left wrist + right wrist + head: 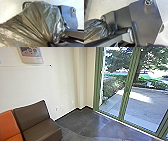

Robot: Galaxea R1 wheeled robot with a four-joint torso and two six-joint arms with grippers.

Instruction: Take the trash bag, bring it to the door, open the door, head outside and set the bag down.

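The trash bag [35, 22], grey-brown and shiny, is drawn into tight folds in the left wrist view. These folds meet at my left gripper [51, 43], which is shut on the bag. Part of the same dark, crinkled bag [97, 30] appears in the right wrist view, beside the robot's own plate and bar. In the head view, a glass door front with green frames [126, 94] stands at the right; which panel opens, I cannot tell.
A brown seat [37, 124] and an orange seat [8, 125] stand against the cream wall [30, 84]. Dark floor tiles [85, 122] run up to the glass. Outside lie sunlit paving [147, 104] and bushes [112, 85].
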